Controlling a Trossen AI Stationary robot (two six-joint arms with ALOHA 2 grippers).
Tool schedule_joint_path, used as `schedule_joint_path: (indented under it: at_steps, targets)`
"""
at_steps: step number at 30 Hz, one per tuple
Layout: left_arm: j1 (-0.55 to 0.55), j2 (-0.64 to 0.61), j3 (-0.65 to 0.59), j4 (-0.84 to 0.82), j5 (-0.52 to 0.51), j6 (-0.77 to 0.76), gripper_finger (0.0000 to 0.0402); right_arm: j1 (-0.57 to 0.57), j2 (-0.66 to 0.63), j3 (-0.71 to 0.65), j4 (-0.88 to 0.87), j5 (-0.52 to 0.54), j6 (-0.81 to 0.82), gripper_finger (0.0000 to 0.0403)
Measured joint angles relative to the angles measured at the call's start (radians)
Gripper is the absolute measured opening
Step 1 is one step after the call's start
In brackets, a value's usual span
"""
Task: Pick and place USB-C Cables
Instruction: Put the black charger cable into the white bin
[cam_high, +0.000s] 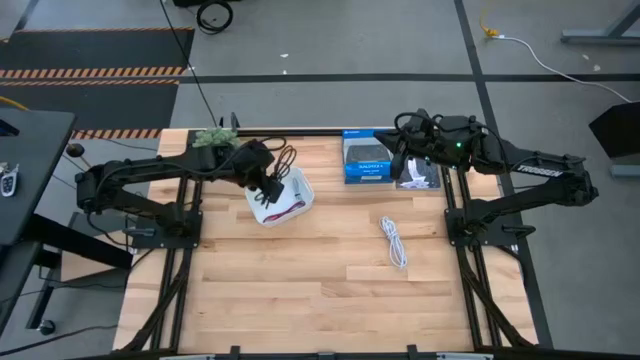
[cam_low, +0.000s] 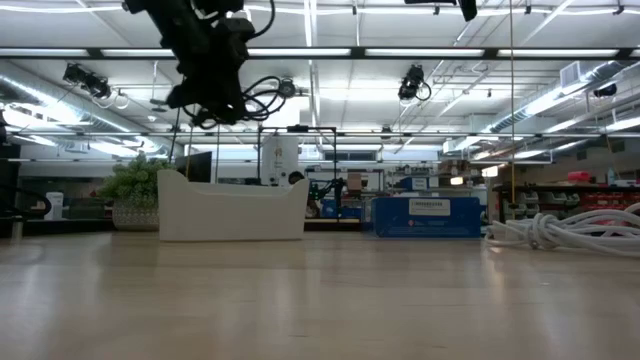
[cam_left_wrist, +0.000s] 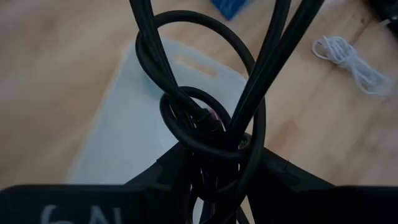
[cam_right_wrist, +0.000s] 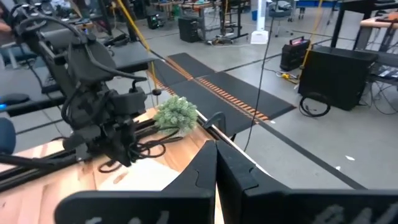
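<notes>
My left gripper (cam_high: 268, 182) hangs above the white basket (cam_high: 297, 188), shut on the coiled black cable (cam_high: 285, 160). In the low view the gripper (cam_low: 215, 85) and the cable loops (cam_low: 262, 100) are well above the basket's rim (cam_low: 232, 190). A dark red cable (cam_high: 287, 210) lies inside the basket. The white cable (cam_high: 393, 241) lies stretched on the table to the right of the basket. I cannot make out a grey-blue cable. My right gripper (cam_right_wrist: 216, 177) is shut and empty, waiting near the blue box (cam_high: 367, 158) at the far edge. My left gripper pinches a bunch of several strands of the black cable (cam_left_wrist: 208, 134) between its two fingers (cam_left_wrist: 168, 165), coming from above. The loops (cam_left_wrist: 186, 56) spread out past the fingertips. The cable is lifted clear, over the basket (cam_left_wrist: 124, 124).
A blue-and-black box (cam_low: 427, 215) and a grey packet (cam_high: 420, 178) sit at the far edge under the right arm. A small green plant (cam_high: 213, 137) stands at the far left corner. Bare wood spreads across the near half of the table (cam_high: 300, 300).
</notes>
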Motion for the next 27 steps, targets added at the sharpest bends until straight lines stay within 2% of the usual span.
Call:
schedule_joint_path:
  at_steps: [4,7,17,27]
  targets:
    - [0.003,0.060,0.000,0.063,-0.068,0.169,0.0125,0.001,-0.004,0.000,0.008,0.004,0.016,0.0008]
    - [0.003,0.106,0.000,0.097,-0.082,0.251,0.0125,0.006,-0.009,0.000,0.000,0.005,0.031,0.0008]
    - [0.000,0.268,0.000,0.020,-0.031,0.239,0.0125,0.024,-0.012,0.000,0.005,0.020,0.055,0.0008]
    - [0.008,0.355,0.000,-0.008,-0.002,0.175,0.0125,0.025,-0.012,0.000,0.000,0.020,0.029,0.0008]
